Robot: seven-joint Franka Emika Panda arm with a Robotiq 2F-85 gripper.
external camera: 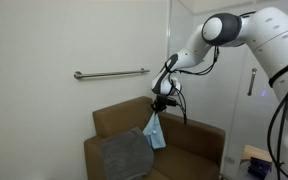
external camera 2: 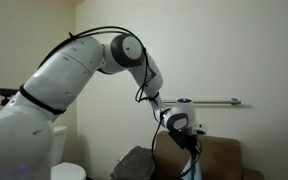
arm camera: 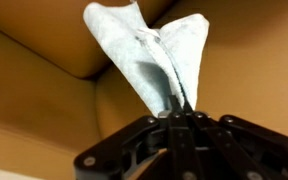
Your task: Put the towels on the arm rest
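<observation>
Pale blue towel [external camera: 156, 132] – hangs in the air, pinched at its top and drooping in a narrow fold. In the wrist view its two corners [arm camera: 149, 55] fan outward from the grip like a V. The fingers [arm camera: 174, 110] are shut tight on it, with no gap showing between them.

Dark grey towel [external camera: 124, 153] – lies crumpled on the flat top of the arm rest [external camera: 92, 152] and covers much of it. It also shows as a dark heap low in an exterior view [external camera 2: 134, 165].

The lower end of the pale towel hangs just beside the inner edge of the grey one, above the chair. Whether the two touch I cannot tell.

Armchair [external camera: 196, 140] – brown, its backrest [external camera: 119, 115] against the wall [external camera: 44, 60]. Brown upholstery fills the background of the wrist view.

Rail [external camera: 111, 74] – grey metal, horizontal on the wall above the backrest, seen in both exterior views.

Robot arm [external camera: 269, 35] – white, reaching down over the chair with the wrist bent downward.
</observation>
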